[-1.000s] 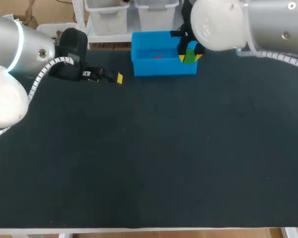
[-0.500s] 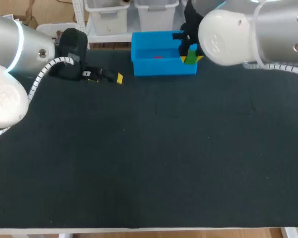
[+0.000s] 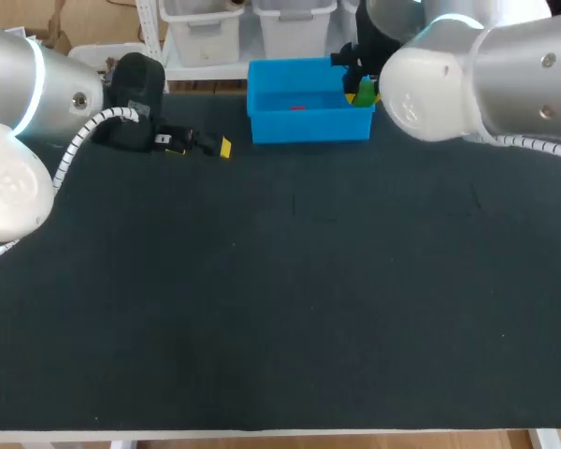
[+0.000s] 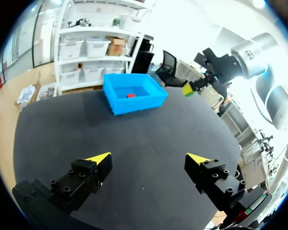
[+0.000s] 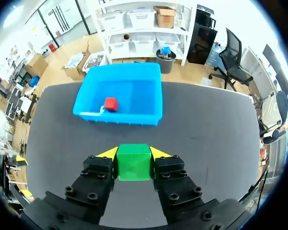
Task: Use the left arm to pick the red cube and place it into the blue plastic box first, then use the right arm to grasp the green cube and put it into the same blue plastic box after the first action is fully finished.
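The blue plastic box (image 3: 309, 126) stands at the table's far edge with the red cube (image 3: 297, 107) lying inside it, also seen as the red cube (image 5: 110, 104) in the box (image 5: 151, 103) from the right wrist. My right gripper (image 5: 133, 154) is shut on the green cube (image 5: 133, 162), held in the air at the box's right end (image 3: 365, 92). From the left wrist, the green cube (image 4: 188, 90) hangs to the right of the box (image 4: 134, 98). My left gripper (image 4: 149, 157) is open and holds nothing, resting left of the box (image 3: 206, 145).
The dark table top (image 3: 290, 299) spreads wide in front of the box with nothing standing on it. My right arm's large white elbow (image 3: 430, 79) hangs over the table's far right part.
My right arm has carried the green cube up and slightly farther back, toward the box's right end. The left arm has not moved.
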You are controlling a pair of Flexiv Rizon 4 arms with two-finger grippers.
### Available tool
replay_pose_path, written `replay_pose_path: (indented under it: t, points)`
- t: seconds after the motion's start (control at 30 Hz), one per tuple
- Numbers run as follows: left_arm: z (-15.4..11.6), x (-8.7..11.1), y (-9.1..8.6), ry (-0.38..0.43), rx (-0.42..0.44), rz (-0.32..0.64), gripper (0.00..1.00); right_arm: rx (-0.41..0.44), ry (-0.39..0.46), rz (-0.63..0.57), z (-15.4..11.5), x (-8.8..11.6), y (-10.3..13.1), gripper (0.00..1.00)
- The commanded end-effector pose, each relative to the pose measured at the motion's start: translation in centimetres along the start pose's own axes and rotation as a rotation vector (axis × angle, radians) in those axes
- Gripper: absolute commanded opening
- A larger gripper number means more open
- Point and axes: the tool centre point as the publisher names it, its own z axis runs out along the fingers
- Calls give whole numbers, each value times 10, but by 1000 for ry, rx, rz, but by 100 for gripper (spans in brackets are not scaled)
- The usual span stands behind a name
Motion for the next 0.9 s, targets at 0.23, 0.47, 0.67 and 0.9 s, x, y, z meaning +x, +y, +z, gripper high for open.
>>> replay_pose_path:
  t: [0.23,0.47,0.67,0.9]
  points:
    - [0,1,2,-6,11,3,100,-32,-2,-6,34,-48,8,0]
    - [0,1,2,-6,11,3,100,-70,-23,-6,58,-68,14,0]
    - [0,1,2,-6,11,3,100,-74,-54,-11,73,-79,13,0]
    - [0,1,2,-6,11,3,100,-74,-68,-16,84,-91,11,0]
